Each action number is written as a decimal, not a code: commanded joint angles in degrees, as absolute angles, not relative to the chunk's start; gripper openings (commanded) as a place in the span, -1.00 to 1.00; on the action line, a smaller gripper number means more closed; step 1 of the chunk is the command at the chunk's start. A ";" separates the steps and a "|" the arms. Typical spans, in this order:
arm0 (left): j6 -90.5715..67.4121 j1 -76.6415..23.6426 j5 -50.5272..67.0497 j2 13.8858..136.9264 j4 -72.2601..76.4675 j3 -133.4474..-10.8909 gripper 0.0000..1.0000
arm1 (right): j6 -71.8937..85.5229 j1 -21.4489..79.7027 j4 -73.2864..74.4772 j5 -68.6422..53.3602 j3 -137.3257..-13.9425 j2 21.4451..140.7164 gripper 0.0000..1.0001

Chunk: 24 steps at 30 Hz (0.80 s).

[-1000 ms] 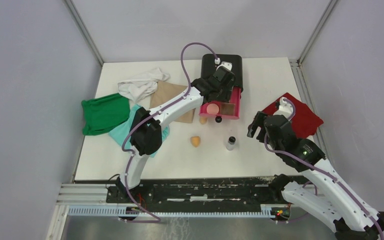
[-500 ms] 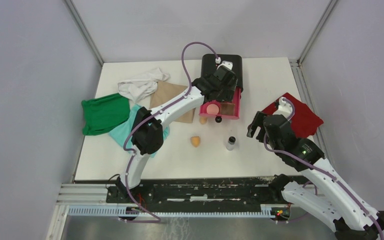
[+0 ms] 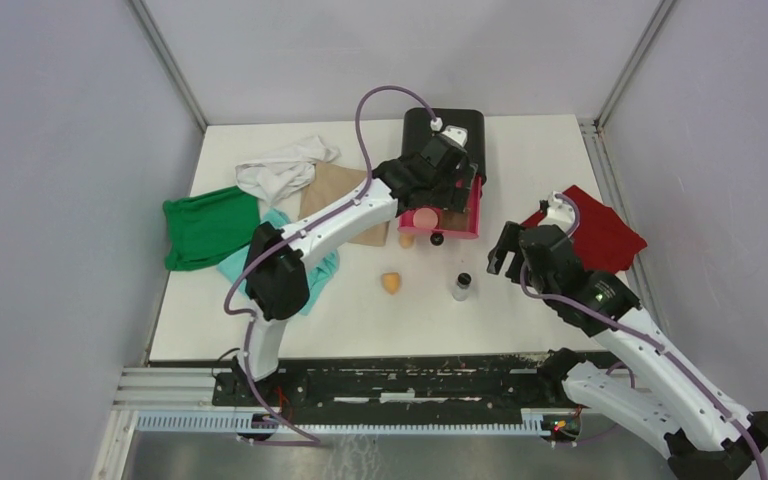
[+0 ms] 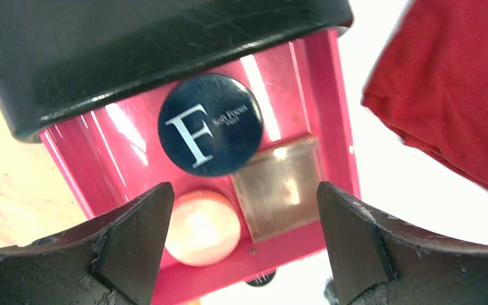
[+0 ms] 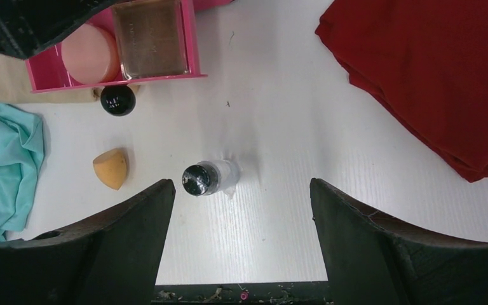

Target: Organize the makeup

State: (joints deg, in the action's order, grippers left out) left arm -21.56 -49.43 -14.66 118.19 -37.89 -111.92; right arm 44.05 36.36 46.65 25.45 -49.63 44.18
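The black-capped clear bottle [image 5: 210,178] stands upright on the table [image 5: 279,127], near the pink drawer [image 5: 165,77] but apart from its front. My right end effector [image 5: 240,190] hangs released off to the right of it. I'd centre over the cap, then descend straight to avoid tipping it.

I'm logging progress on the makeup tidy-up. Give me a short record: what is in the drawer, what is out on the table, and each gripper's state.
in drawer: navy compact, brown compact, puff
on table: bottle, sponge, second sponge by the drawer front
left gripper: open, empty, over the drawer
right gripper: open, empty, near the bottle, not touching it
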 commanded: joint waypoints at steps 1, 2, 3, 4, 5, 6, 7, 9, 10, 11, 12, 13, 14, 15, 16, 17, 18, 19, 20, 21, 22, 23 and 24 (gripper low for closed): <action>-20.20 -51.56 -14.15 110.33 -37.53 -109.98 0.81 | 44.99 36.61 41.92 22.93 -48.81 44.92 0.69; -20.21 -51.96 -14.63 108.95 -37.55 -108.86 0.81 | 45.08 36.57 41.15 22.33 -48.37 45.35 0.67; -20.28 -52.21 -15.05 107.41 -37.48 -107.43 0.81 | 45.17 36.54 40.10 21.51 -47.64 45.80 0.63; -20.53 -52.23 -15.49 105.23 -37.19 -105.79 0.81 | 45.22 36.56 38.94 20.65 -47.03 46.32 0.58; -20.83 -52.23 -16.17 103.24 -36.73 -103.52 0.81 | 45.18 36.56 37.54 19.79 -46.39 47.11 0.46; -21.17 -52.25 -16.89 101.13 -36.13 -100.97 0.81 | 45.24 36.58 35.99 18.84 -45.65 48.02 0.37; -21.64 -52.21 -18.03 99.09 -35.59 -98.64 0.81 | 45.18 36.57 34.49 17.96 -45.05 49.05 0.27; -22.51 -51.95 -20.23 95.13 -35.10 -94.07 0.82 | 45.41 36.56 31.42 16.53 -44.15 51.68 0.12; -22.86 -51.61 -20.99 93.13 -35.15 -91.97 0.82 | 45.75 36.56 29.43 16.17 -43.72 52.95 0.03; -23.45 -51.27 -21.90 91.42 -35.01 -89.63 0.83 | 46.08 36.56 27.82 15.79 -43.35 54.26 -0.04; -23.99 -51.00 -22.57 89.47 -34.85 -87.27 0.83 | 46.23 36.56 26.54 15.67 -43.09 55.36 -0.07; -24.67 -50.39 -23.00 87.57 -34.46 -84.51 0.84 | 46.60 36.56 24.99 15.73 -42.81 56.45 -0.08; -25.52 -49.78 -23.06 85.98 -33.79 -81.90 0.85 | 46.91 36.61 23.40 15.80 -42.54 57.45 -0.08; -26.24 -49.00 -22.61 84.37 -33.13 -79.09 0.85 | 47.05 36.57 21.72 15.75 -42.34 58.39 -0.07; -27.01 -48.37 -22.11 82.66 -32.16 -76.20 0.85 | 47.09 36.61 20.11 15.67 -42.14 59.35 -0.07; -27.92 -47.93 -21.80 81.08 -31.18 -72.72 0.85 | 47.21 36.52 18.83 15.62 -42.18 60.40 -0.07; -28.67 -47.56 -21.46 79.51 -30.29 -70.01 0.86 | 47.21 36.56 17.73 15.69 -42.31 61.58 -0.06; -29.41 -47.33 -21.11 77.99 -29.16 -67.65 0.86 | 47.15 36.56 16.93 15.86 -42.62 63.08 -0.06; -30.11 -47.14 -21.05 76.47 -28.24 -65.38 0.87 | 46.99 36.56 16.29 15.97 -43.12 64.18 -0.06; -30.82 -47.05 -20.92 74.70 -27.32 -63.16 0.87 | 46.95 36.61 15.48 15.94 -43.41 65.17 -0.06; -31.42 -46.90 -20.66 73.64 -26.68 -61.56 0.87 | 46.89 36.57 14.82 16.15 -43.76 66.08 -0.06; -31.99 -46.85 -20.54 72.73 -26.37 -60.09 0.87 | 46.90 36.52 14.41 16.40 -43.99 66.96 -0.06; -32.66 -46.80 -20.42 72.02 -26.21 -58.92 0.87 | 46.93 36.57 14.07 16.66 -44.37 67.81 -0.06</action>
State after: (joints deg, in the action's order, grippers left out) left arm -27.59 -47.00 -20.69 76.75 -31.81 -62.81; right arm 46.28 36.38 20.23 15.94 -42.04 65.52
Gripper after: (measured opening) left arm 0.934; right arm 0.472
